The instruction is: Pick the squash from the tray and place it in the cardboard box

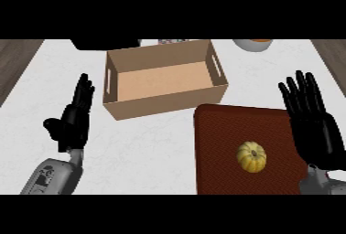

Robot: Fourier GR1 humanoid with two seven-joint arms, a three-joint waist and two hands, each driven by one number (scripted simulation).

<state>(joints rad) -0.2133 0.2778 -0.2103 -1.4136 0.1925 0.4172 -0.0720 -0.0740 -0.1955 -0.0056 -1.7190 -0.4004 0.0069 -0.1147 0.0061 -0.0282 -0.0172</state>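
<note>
Squash (251,156) sits on the tray (216,151), slightly left of tray centre, closer to the tray's near edge than its far edge, untouched. Yellow, ribbed, lying flat. Tray is dark red-brown, at the counter's (148,151) near right; its far-left corner is just beside the box's (164,78) near right corner, can't tell if they touch. Box is cardboard, top open, inside bare, sitting mid-counter toward the far edge, rotated a bit so its near-left corner points my way. Slot handles are cut in its two short walls. My right hand (313,125) is over the tray's right edge, fingers straight and spread, pointing to the far side, holding nothing. It's just right of the squash, not in contact. My left hand (72,121) is at the counter's left, left of the box and apart from it, fingers straight and together, edge-on to the view, thumb out to the left, also holding nothing. Left forearm (51,176) is grey, coming in at the near left corner. At the far edge: a dark object (101,44) behind the box's left corner, partly cut off, and a white bowl (253,44) with orange inside at far right, also cut off. A small thing (174,41) shows just behind the box's far wall, too small to identify.
</note>
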